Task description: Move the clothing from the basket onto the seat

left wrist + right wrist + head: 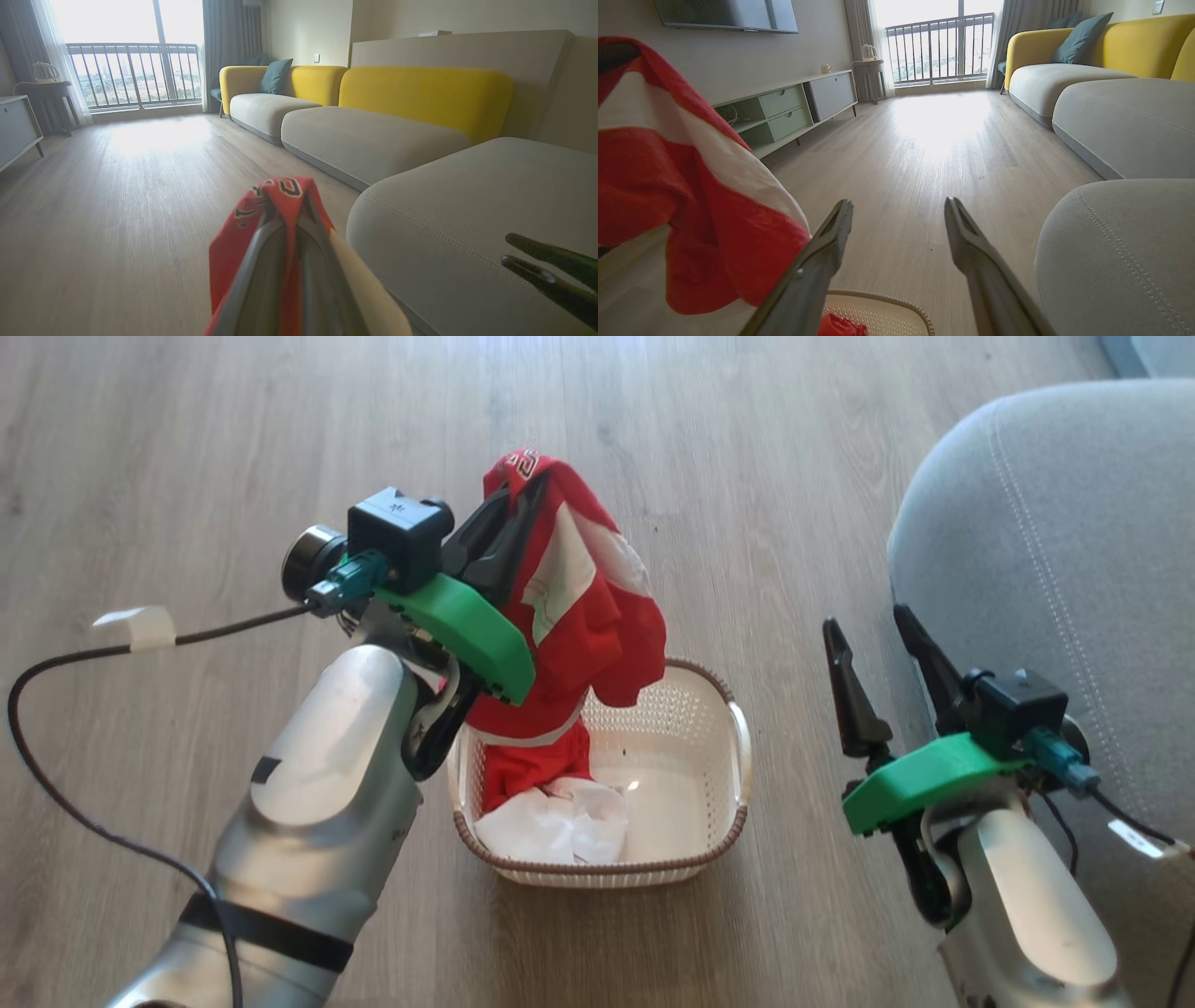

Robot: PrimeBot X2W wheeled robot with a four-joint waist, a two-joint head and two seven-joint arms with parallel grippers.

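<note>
The red garment with white bands (579, 607) hangs lifted above the basket (742, 737), its upper fold pinched between the fully closed fingers of the left gripper (518, 509). Its lower end hangs above the basket's left half, where other red cloth and the crumpled white garment (560, 826) lie on the basket's bottom. The basket stands on the wooden floor (187, 448), near the rounded corner of the grey seat (1055, 523), whose visible surface bears no clothing. The right gripper (865, 619) hovers between basket and seat, fingers spread wide and holding nothing. We judge the task barely begun: the red garment is mid-lift, and all the clothing has yet to reach the seat.
</note>
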